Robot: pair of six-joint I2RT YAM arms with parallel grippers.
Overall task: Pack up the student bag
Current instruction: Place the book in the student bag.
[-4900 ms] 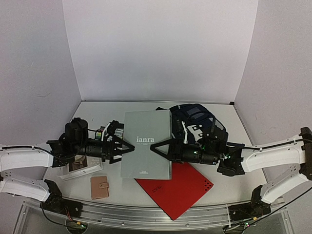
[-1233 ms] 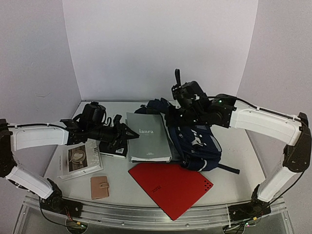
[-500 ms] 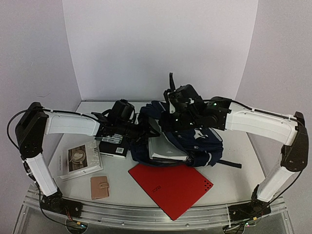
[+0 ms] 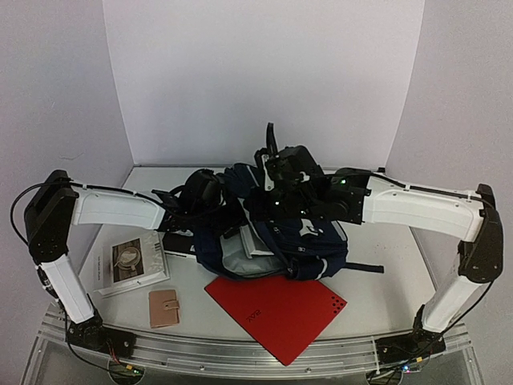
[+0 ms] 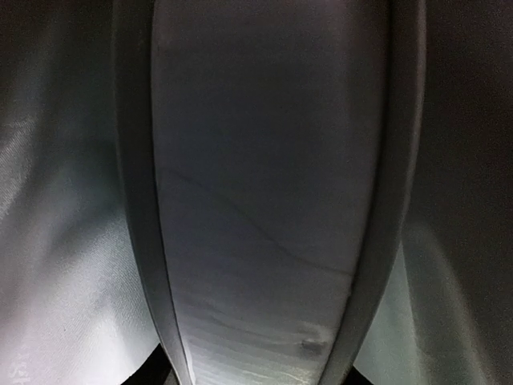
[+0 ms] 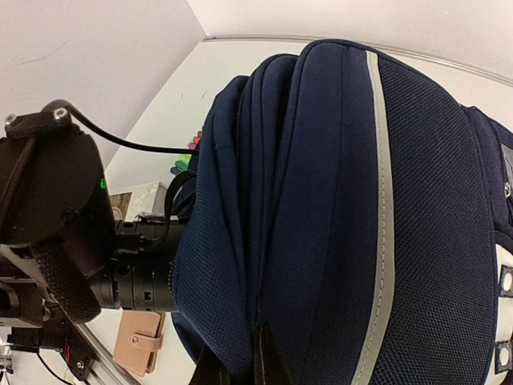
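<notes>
You have the student bag [image 4: 309,241] lying at the middle of the table [image 4: 393,257], its mouth turned toward the left arm [image 4: 112,207]. From above you see only a dark navy heap with a pale grey panel [image 4: 239,258] showing in the opening. The right wrist camera gives you the texture: coarse woven fabric in rounded, padded folds, a thin light-grey stripe [image 6: 381,200] running along one panel, and white patches with metal eyelets [image 6: 505,282] at the edge.

That same view shows the right gripper [image 6: 240,365] with its dark fingers pinched together on a fold of the bag's fabric, a grip you cannot make out in the overhead view. The left gripper [image 4: 210,200] goes into the bag's mouth. Its fingertips are buried, so you cannot tell whether they are apart or clamped on anything. Its own camera shows only a smooth, matt grey surface between two darker curved bands, with shiny pale lining on either side.

Just in front of the bag lies a flat red folder [image 4: 276,309] with a dotted corner. Further left are a small tan wallet [image 4: 164,308] and a glossy booklet [image 4: 128,263].
</notes>
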